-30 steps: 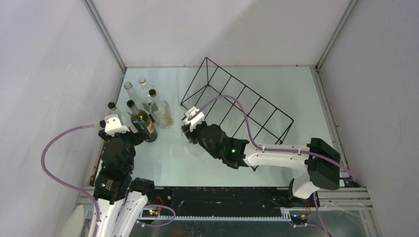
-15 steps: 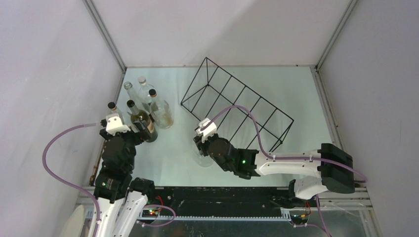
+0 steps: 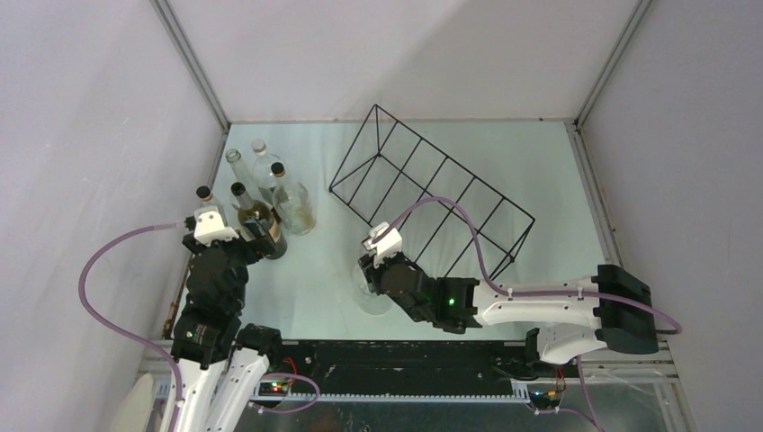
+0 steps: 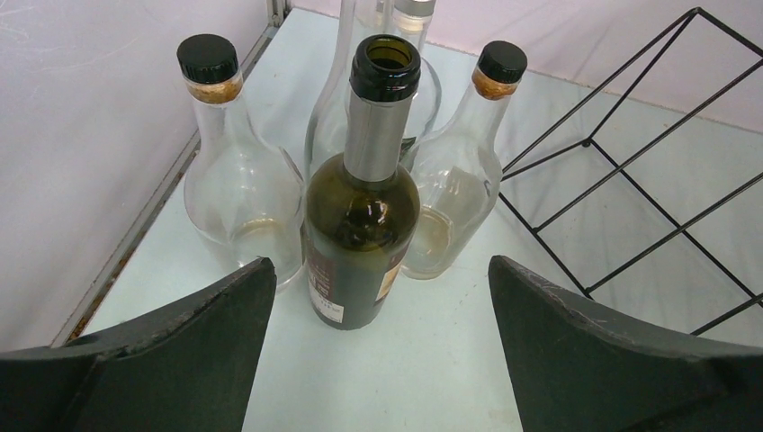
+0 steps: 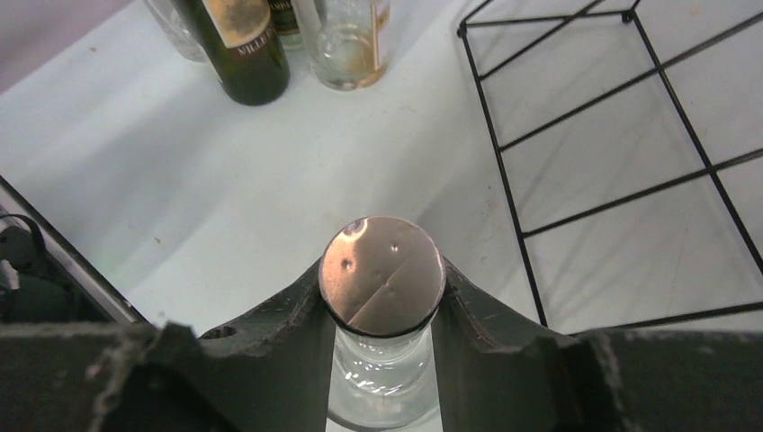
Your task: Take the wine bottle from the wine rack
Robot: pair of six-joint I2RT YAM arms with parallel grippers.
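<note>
My right gripper is shut on the neck of a clear glass wine bottle, just under its coppery round cap. From above, the bottle stands upright under the gripper, near the table's front and just outside the rack's near side. I cannot tell whether its base touches the table. The wine rack is a black wire frame lying at a slant across the middle of the table; its wires hold no bottle. My left gripper stands open and holds nothing.
Several bottles stand grouped at the back left: a dark green one right before the left gripper, with clear ones beside and behind it. Grey enclosure walls close in the table on three sides.
The right arm has drawn the clear bottle toward the table's near edge and a little right, away from the rack. The left arm has not moved.
</note>
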